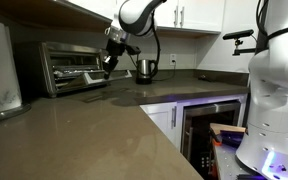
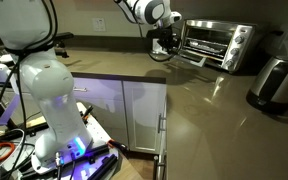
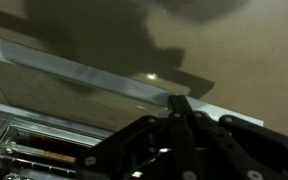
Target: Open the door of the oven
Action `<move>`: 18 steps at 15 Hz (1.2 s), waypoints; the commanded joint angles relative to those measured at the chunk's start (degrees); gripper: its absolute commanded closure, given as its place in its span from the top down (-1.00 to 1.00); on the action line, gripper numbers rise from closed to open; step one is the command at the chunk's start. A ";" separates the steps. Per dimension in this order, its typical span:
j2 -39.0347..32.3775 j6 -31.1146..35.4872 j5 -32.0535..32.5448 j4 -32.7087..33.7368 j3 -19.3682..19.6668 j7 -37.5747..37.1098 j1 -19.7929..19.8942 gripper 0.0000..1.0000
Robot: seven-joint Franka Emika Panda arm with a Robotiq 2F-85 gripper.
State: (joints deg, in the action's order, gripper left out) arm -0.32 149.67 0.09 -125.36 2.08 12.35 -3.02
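Above the surface [image 1: 94,135], beside the oven [image 1: 69,68], the end effector [image 1: 106,66], pinched together on nothing, sits at the edge of the tilted-down door [image 3: 79,70]; slipping off could let the door snap shut.

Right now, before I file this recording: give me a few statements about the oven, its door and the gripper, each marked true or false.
1. The gripper is shut. True.
2. The door stands upright, shut against the oven. False: it is tipped outward, open, and the wire racks show past it in the wrist view.
3. The gripper is at the kettle. False: it is at the door's outer edge, and the kettle stands apart, farther along the countertop.
4. The oven stands on the countertop. True.
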 commanded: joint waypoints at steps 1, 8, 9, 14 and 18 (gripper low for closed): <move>0.68 -2.61 -1.89 -0.36 -0.89 2.75 1.10 -1.00; -0.31 -2.76 -2.00 -0.46 -1.39 2.31 0.80 -1.00; -0.21 -2.87 -1.93 -0.56 -1.52 2.28 0.78 -1.00; 2.14 -3.81 1.17 -1.05 -1.50 0.45 1.05 -1.00; 4.84 -0.61 2.96 -1.21 -1.08 -0.86 1.24 -1.00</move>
State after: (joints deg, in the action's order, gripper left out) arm 1.29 147.68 0.84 -125.51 1.44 12.46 -3.01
